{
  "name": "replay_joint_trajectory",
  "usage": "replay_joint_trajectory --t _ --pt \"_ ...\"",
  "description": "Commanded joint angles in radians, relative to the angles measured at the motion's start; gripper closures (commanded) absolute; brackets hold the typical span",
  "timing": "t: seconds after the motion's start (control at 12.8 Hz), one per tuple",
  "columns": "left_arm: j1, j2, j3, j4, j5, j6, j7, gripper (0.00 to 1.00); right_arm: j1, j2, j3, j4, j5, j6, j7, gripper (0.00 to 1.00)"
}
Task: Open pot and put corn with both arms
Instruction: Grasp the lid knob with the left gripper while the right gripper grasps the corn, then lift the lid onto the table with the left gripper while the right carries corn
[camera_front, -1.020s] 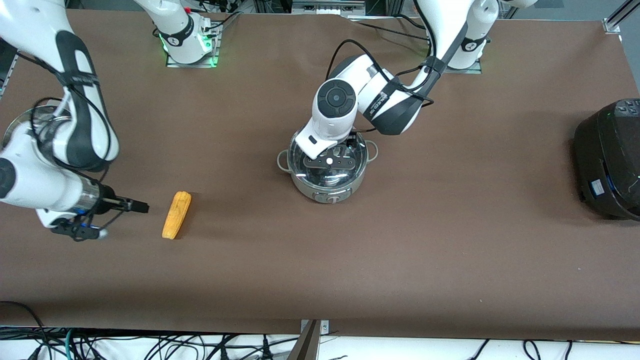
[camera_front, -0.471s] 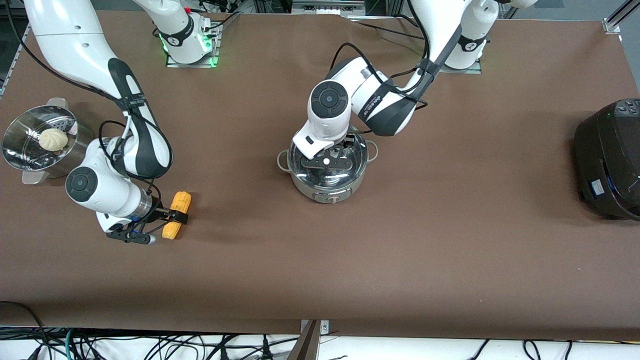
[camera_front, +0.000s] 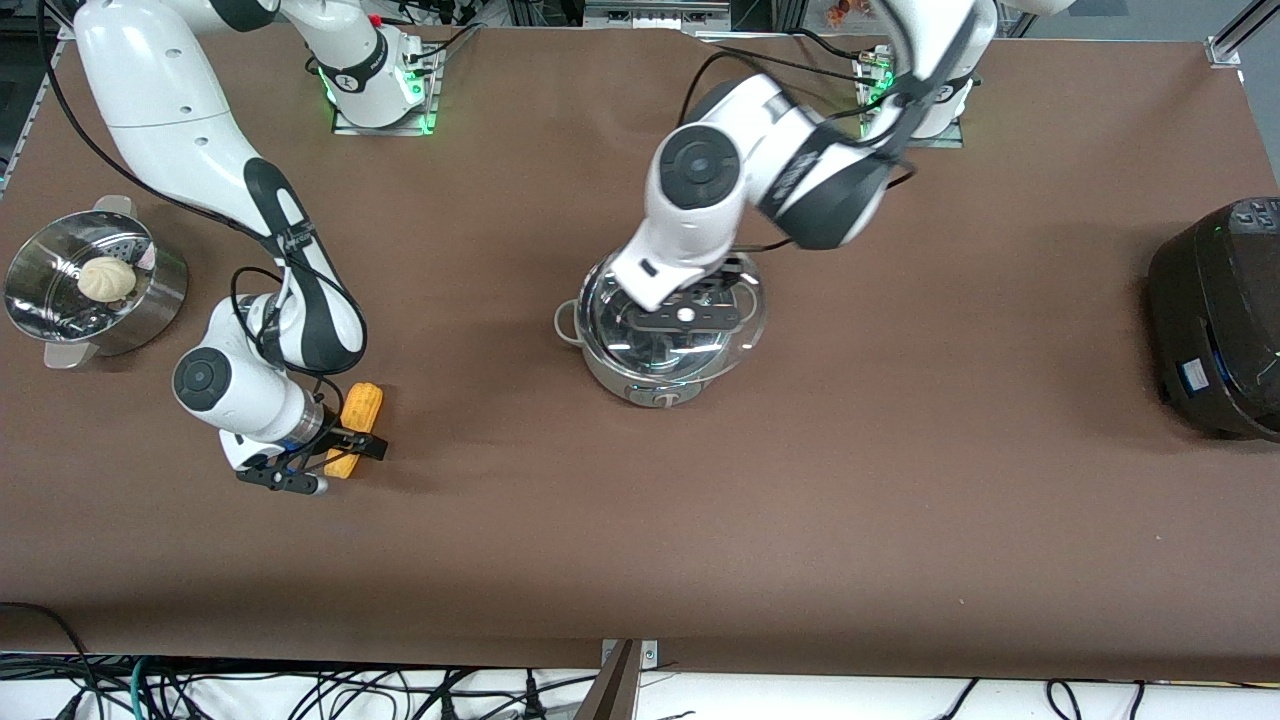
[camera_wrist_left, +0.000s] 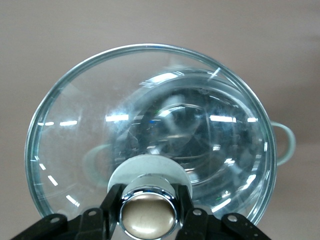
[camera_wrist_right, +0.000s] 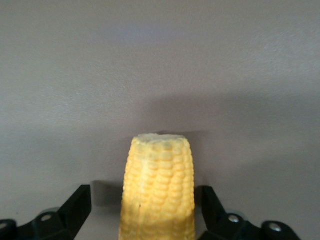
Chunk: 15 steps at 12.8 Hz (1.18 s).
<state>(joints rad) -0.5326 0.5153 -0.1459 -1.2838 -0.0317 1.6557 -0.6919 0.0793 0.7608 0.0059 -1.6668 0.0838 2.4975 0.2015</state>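
The steel pot (camera_front: 655, 385) stands mid-table. My left gripper (camera_front: 688, 315) is shut on the copper-coloured knob (camera_wrist_left: 148, 216) of the glass lid (camera_front: 745, 325) and holds the lid a little above the pot, shifted toward the left arm's end. Through the lid (camera_wrist_left: 150, 110) the pot's rim and a loop handle (camera_wrist_left: 286, 145) show below. The yellow corn (camera_front: 362, 405) lies on the table toward the right arm's end. My right gripper (camera_front: 345, 450) is open, low over the corn's nearer end, its fingers on either side of the cob (camera_wrist_right: 159, 185) with gaps on both sides.
A perforated steamer basket (camera_front: 150, 290) with a bun stands at the right arm's end of the table. A large black cooker (camera_front: 1215, 320) stands at the left arm's end. The brown table top (camera_front: 900, 500) lies bare nearer the front camera.
My right gripper has come down over the corn and now straddles it. My left gripper has raised the lid off the pot and shifted it toward the left arm's end.
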Motion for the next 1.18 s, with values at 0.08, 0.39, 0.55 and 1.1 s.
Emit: replay_joint_trajectory --t 0.08,0.39,0.55,1.1 --pt "0.243 -0.098 -0.006 -0.038 0.019 -0.187 0.347 0.94 0.013 -0.017 0.009 -0.018 0.013 0.015 -0.007 1.0" --pt "0.512 -0.041 -0.006 -0.193 0.088 -0.034 0.75 0.94 0.013 -0.055 0.011 -0.01 0.011 -0.054 -0.01 1.0" --pt "0.568 -0.055 -0.009 -0.45 0.151 0.265 0.77 0.93 0.013 -0.127 0.032 -0.008 0.013 -0.156 -0.007 1.0" --pt "0.565 -0.133 -0.017 -0.514 0.142 0.252 0.762 0.0 0.054 -0.282 0.337 0.139 -0.012 -0.374 0.523 1.0"
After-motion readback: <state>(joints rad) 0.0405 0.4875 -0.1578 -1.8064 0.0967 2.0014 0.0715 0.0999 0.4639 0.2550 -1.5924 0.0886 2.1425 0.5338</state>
